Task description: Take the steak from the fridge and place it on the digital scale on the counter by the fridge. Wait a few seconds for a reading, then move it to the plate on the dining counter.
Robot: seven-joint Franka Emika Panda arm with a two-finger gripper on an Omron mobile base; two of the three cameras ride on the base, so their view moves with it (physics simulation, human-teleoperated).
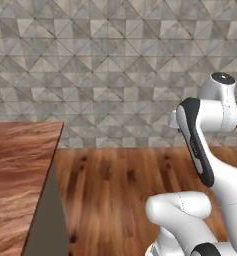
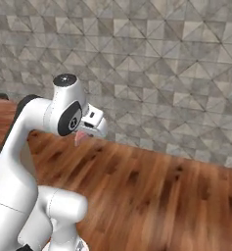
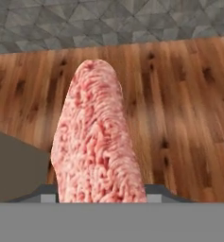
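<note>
The steak (image 3: 95, 142), a pinkish-red slab with pale streaks, stands on edge right in front of the hand camera and sits between the fingertips. From the right base camera it is a small pink piece (image 2: 80, 138) hanging under the white hand, with my gripper (image 2: 85, 132) shut on it, high above the wooden floor. The dining counter (image 1: 15, 175), a reddish-brown wood-grain slab, lies at the left of the left base view, well left of the arm. The fridge, the digital scale, the counter and the plate are out of view.
Wooden floor (image 1: 120, 185) stretches ahead to a grey patterned tile wall (image 1: 115, 65). The dining counter's plain side (image 1: 47, 220) drops from its right edge to the floor. A dull grey-brown surface (image 3: 14, 165) sits low at the left of the hand view.
</note>
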